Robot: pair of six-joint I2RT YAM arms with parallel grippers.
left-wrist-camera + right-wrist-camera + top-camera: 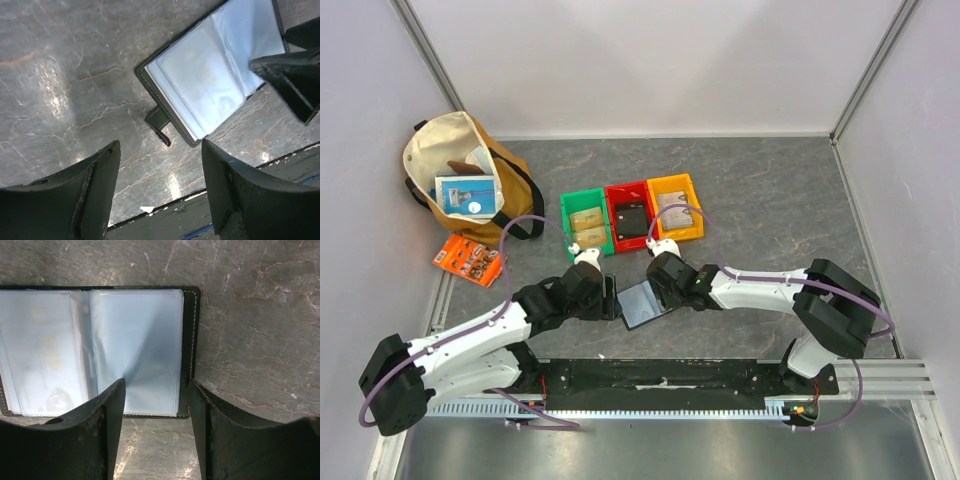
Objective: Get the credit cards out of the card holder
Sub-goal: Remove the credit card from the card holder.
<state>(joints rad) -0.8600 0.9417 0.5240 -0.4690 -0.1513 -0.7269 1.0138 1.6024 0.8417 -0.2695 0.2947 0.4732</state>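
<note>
The card holder (642, 303) lies open and flat on the grey table between the two arms, its clear sleeves facing up inside a black rim. Faint yellowish print shows through the left sleeve (45, 340); no credit card shows plainly. My right gripper (156, 390) is open, and the holder's near right corner (182, 405) shows in the gap between its fingers; I cannot tell if they touch it. My left gripper (160, 165) is open over bare table, just short of the holder's (215, 75) strap tab (160, 122). From above, the left gripper (610, 298) and the right gripper (665, 290) flank the holder.
Green (586, 225), red (631, 216) and yellow (676, 208) bins stand behind the holder, holding flat tan and black pieces. A tan bag (460, 175) and an orange packet (468, 259) lie at the far left. A black rail (660, 378) runs along the near edge.
</note>
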